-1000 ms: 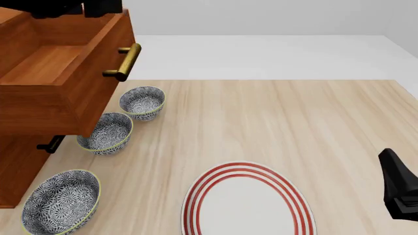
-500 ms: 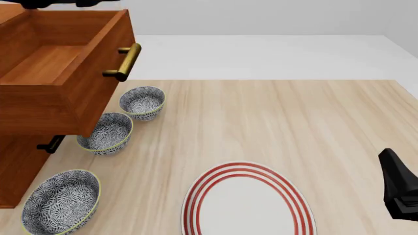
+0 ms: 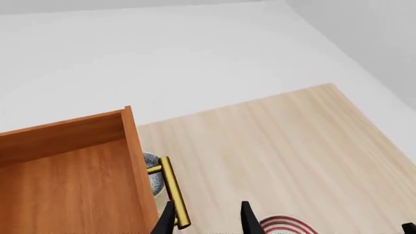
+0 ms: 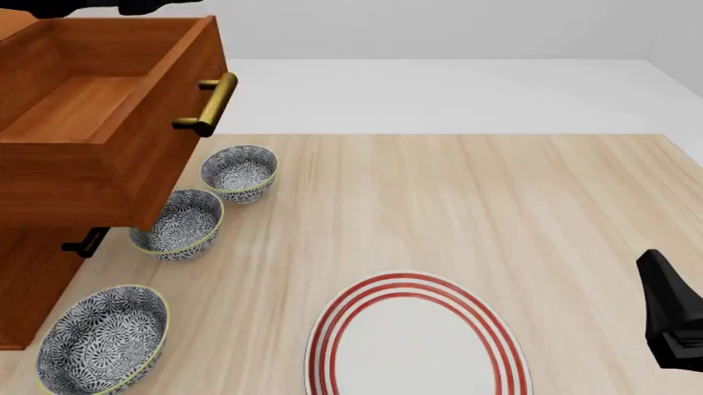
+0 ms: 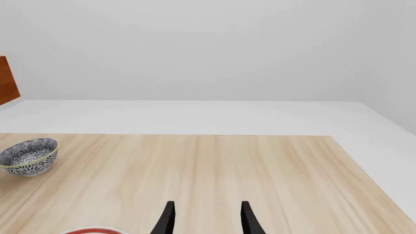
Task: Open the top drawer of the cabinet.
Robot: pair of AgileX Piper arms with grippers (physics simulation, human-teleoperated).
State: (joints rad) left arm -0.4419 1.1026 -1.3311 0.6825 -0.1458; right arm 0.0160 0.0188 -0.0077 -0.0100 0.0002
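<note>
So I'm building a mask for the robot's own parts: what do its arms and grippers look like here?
Both are plain matte black, with no visible markings or cables. Each wrist view shows the left gripper and right gripper as two slim, tapering black fingers. In the front view, the right arm is an angular black block.

A pale wooden bench (image 4: 462, 206) stands on a light grey floor (image 4: 462, 95) before what seems a plain whitish wall (image 5: 208, 44).

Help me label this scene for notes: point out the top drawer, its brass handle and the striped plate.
top drawer (image 4: 77, 111): front view, on its bare inside floor.
brass handle (image 4: 216, 103): front view, on the middle of the bar.
striped plate (image 4: 412, 350): front view, on its white centre.
</note>
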